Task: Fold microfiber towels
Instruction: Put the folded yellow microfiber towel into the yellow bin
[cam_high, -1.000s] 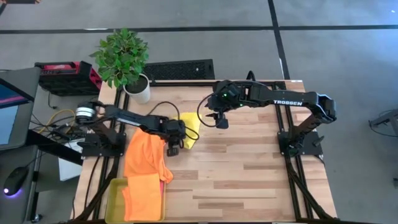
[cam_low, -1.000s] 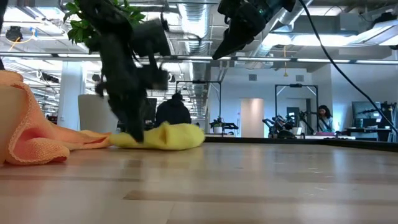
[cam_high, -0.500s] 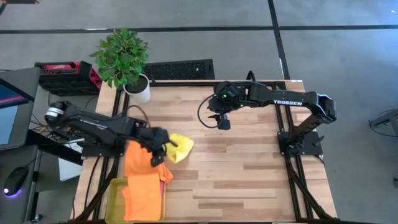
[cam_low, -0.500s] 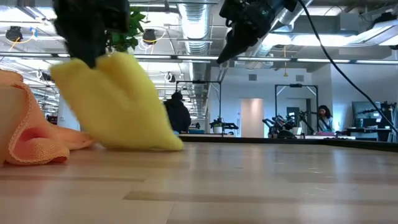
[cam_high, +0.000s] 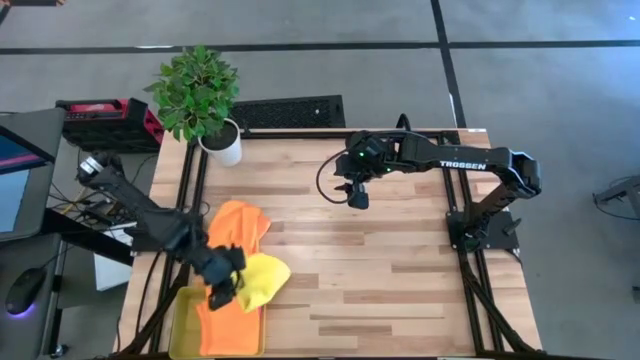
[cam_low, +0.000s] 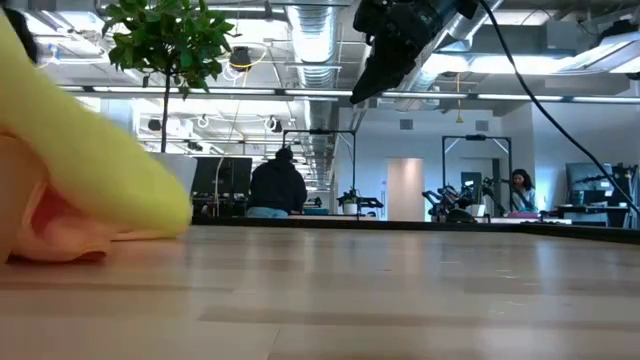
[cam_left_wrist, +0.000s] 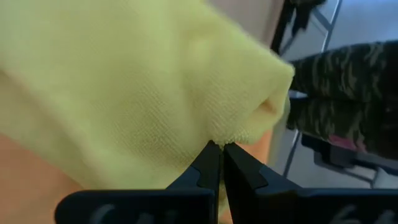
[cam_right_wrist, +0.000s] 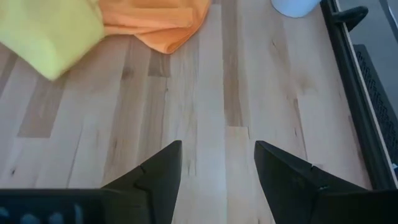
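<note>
My left gripper (cam_high: 222, 287) is shut on the yellow towel (cam_high: 264, 280) at the table's near left, beside the yellow-green tray (cam_high: 182, 322). In the low view the yellow towel (cam_low: 85, 170) hangs in front of an orange towel (cam_low: 60, 235). One orange towel (cam_high: 236, 226) lies crumpled on the wood, just beyond the tray. Another orange towel (cam_high: 226, 322) rests in the tray. My right gripper (cam_high: 357, 196) hovers open above the table's far middle, its fingers (cam_right_wrist: 152, 174) over bare wood. My left gripper pinches a bunched fold at the yellow towel's edge (cam_left_wrist: 235, 133) between its two shut fingers (cam_left_wrist: 211, 163). The fingers slant down from the table's left. The towel spreads and hangs beyond them, slack; whether its lower part touches the orange towel I cannot tell.
A potted plant (cam_high: 205, 100) in a white pot stands at the far left corner. Black frame rails (cam_high: 190, 200) run along the table's left and right sides. Bare wood (cam_high: 400, 280) fills the middle and right. A person (cam_low: 278, 185) stands in the room behind.
My left gripper has risen and swung from the table's middle toward the near left edge, rolling its wrist. It carries the yellow towel, which has left the wood and now hangs by the tray over the orange towels. My right gripper has stayed in place.
</note>
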